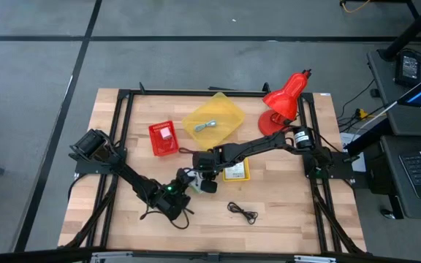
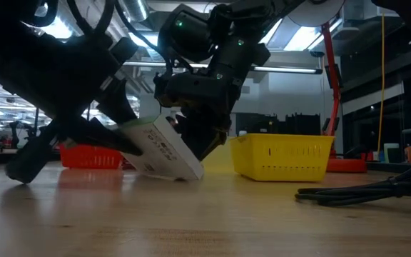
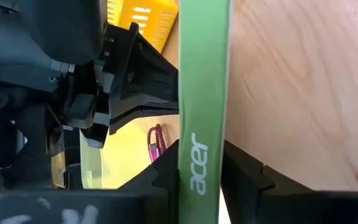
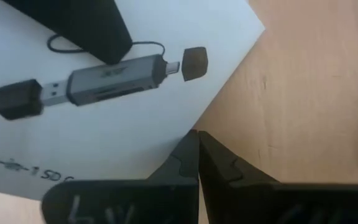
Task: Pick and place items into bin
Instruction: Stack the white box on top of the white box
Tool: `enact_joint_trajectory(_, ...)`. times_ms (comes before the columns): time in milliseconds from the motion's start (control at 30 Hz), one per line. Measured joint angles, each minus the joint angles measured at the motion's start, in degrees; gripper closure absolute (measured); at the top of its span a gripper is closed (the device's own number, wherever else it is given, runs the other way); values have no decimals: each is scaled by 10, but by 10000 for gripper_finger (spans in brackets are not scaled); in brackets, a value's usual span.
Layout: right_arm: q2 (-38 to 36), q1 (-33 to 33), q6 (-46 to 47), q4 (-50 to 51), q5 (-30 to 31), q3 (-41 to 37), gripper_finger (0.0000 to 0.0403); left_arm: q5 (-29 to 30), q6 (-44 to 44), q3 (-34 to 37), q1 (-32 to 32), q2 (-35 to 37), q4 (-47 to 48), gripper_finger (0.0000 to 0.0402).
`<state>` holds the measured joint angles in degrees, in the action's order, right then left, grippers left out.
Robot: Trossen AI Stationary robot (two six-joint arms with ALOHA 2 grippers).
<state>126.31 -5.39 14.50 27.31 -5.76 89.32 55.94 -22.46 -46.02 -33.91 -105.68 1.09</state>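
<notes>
Left gripper (image 1: 186, 177) down at the near side of the table, fingers clamped on the white packet (image 2: 164, 150), whose green edge (image 3: 202, 93) stands between its pads and whose lower corner touches the wood. Just beyond, the right gripper (image 1: 205, 184) meets the same packet, fingers (image 4: 194, 163) pressed together at its rim. Past both, the yellow bin (image 1: 213, 121), the red basket (image 1: 164, 138) beside it. A black cord (image 1: 242, 212) lies to the right gripper's near side.
</notes>
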Motion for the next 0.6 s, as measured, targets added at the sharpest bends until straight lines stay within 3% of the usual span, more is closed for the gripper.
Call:
enact_joint_trajectory(167,-1,0,-8,6,9,5,403,11,1,3,-11,14,8,359)
enact_joint_trajectory(433,-2,-5,-36,76,60,69,403,24,8,2,-30,63,9,359)
enact_joint_trajectory(600,-2,-14,-59,127,105,109,403,78,8,2,-48,74,36,359)
